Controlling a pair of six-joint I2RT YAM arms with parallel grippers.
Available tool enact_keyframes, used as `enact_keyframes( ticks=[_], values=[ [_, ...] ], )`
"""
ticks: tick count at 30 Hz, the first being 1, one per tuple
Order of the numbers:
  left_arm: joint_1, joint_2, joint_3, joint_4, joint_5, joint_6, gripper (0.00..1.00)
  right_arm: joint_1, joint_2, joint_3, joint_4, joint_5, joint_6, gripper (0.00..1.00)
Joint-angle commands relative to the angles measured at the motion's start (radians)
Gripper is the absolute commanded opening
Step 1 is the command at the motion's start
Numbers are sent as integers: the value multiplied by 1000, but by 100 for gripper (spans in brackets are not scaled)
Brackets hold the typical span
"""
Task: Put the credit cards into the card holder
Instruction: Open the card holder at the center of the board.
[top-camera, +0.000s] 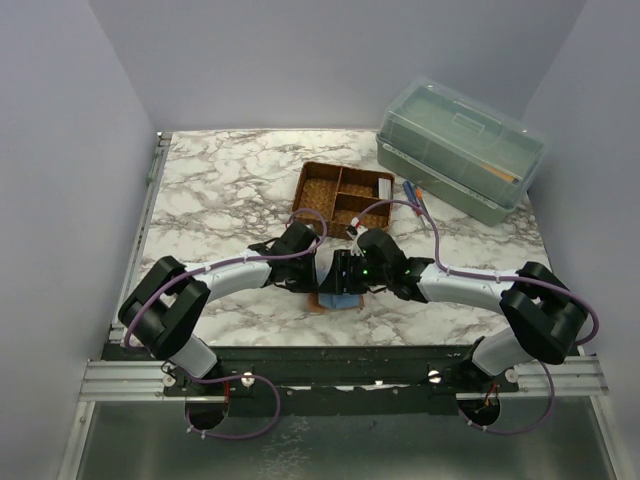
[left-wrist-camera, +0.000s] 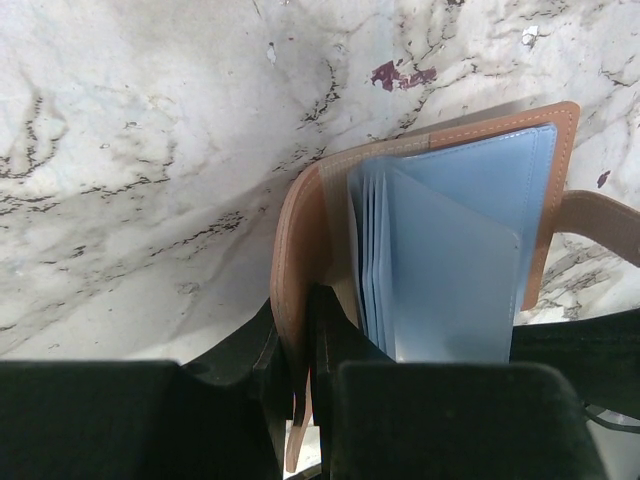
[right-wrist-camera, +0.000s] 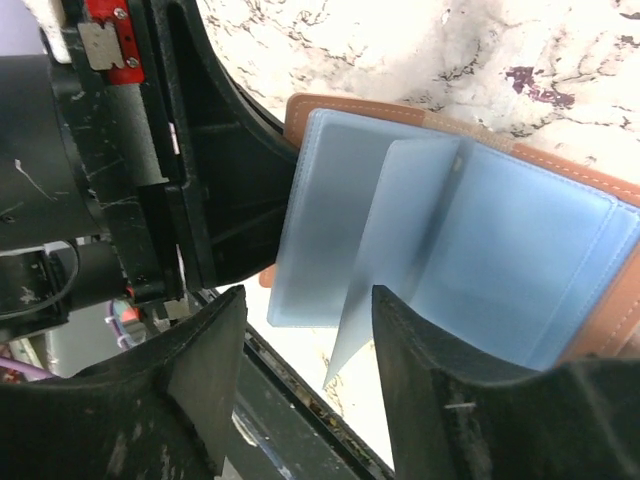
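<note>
Jaws of my left gripper (left-wrist-camera: 305, 385) were closed on the tan cover of the holder (left-wrist-camera: 450, 230), which lay open on the tabletop (left-wrist-camera: 150, 150) near its front edge. My right gripper (right-wrist-camera: 305, 340) had its jaws apart around one clear pocket leaf (right-wrist-camera: 385, 250).

Probably a robotics lab: bare partition walls (top-camera: 60, 150), aluminium rail (top-camera: 120, 380).
</note>
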Motion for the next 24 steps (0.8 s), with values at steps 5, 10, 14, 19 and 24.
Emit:
enact_keyframes(
  ticks=[5, 10, 14, 19, 24],
  values=[
    [5, -24, -17, -36, 1, 2, 1, -1, -2, 4, -59, 74, 3, 52],
    [7, -25, -16, -36, 2, 2, 1, -1, 21, 24, -99, 103, -6, 49],
    [7, -24, -16, -37, 6, 1, 1, -1, 27, 30, -69, 65, -26, 62],
    [7, -20, -15, -35, 8, -2, 1, 0, 54, 41, -51, 45, -32, 65],
    [7, -17, -15, -35, 10, -2, 1, -1, 66, 38, -18, 9, -32, 72]
  ],
)
